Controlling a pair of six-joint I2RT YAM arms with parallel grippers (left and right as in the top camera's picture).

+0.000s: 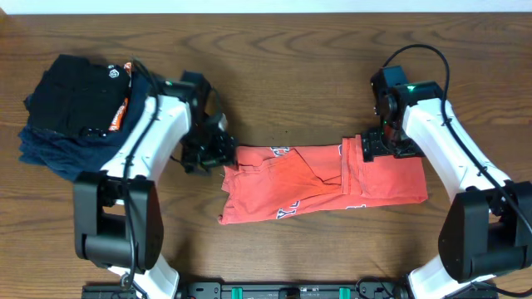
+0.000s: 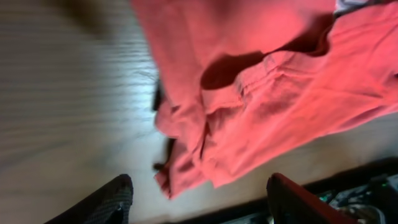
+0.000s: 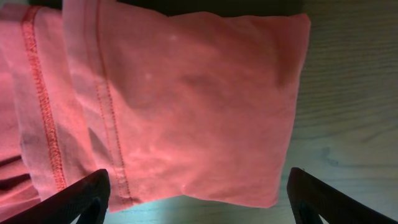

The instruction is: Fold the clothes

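The coral-red T-shirt [image 1: 320, 183] lies folded into a long strip across the middle of the table, with bits of white lettering showing. My left gripper [image 1: 208, 154] is open and empty just off the shirt's left end; its wrist view shows the rumpled left edge [image 2: 261, 93] ahead of the fingers. My right gripper [image 1: 384, 143] is open and empty above the shirt's right end; its wrist view shows the flat folded right part [image 3: 186, 93] with stitched hems between the fingers.
A pile of folded dark garments, black on navy blue [image 1: 71, 108], sits at the far left of the wooden table [image 1: 274, 66]. The table's front edge and a black rail [image 1: 291, 291] run along the bottom.
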